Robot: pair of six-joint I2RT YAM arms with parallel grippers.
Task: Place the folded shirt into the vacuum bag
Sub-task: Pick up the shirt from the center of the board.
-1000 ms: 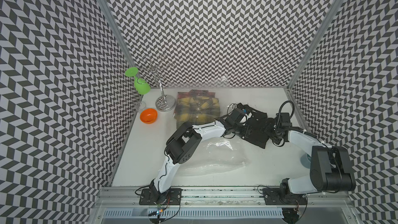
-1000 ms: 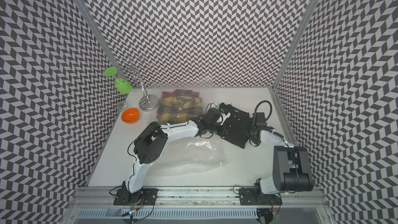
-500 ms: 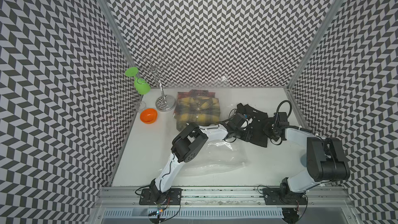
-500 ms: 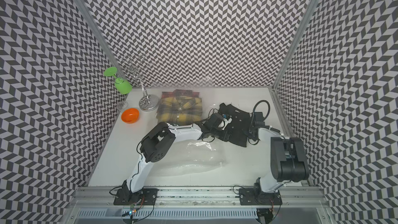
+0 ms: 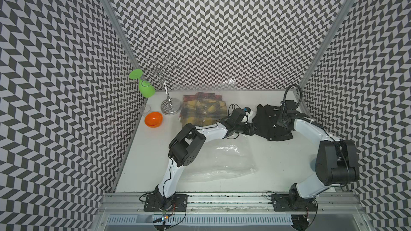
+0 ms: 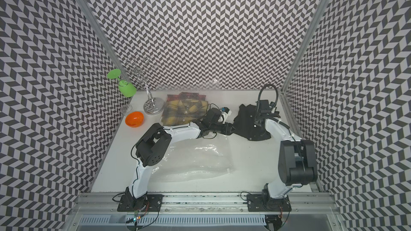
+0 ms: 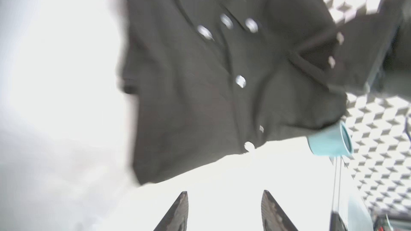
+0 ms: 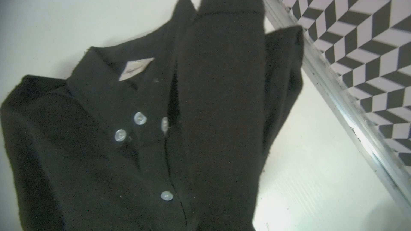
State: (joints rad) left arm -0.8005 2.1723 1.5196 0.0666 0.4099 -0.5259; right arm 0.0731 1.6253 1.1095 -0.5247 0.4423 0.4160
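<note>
Our right hand (image 5: 280, 122) is clenched on the folded shirt (image 5: 265, 127), which is black with pale buttons and lies near the far right corner of the worktop (image 5: 284, 165). Our left hand (image 7: 224, 193) is released and empty, just beside the shirt's opposite edge. The vacuum bag (image 5: 224, 163) lies flat nearer the arm bases, with the shirt outside it

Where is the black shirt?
In both top views the black shirt lies at the far right of the table, right of the plaid shirt, beyond the vacuum bag.
</note>
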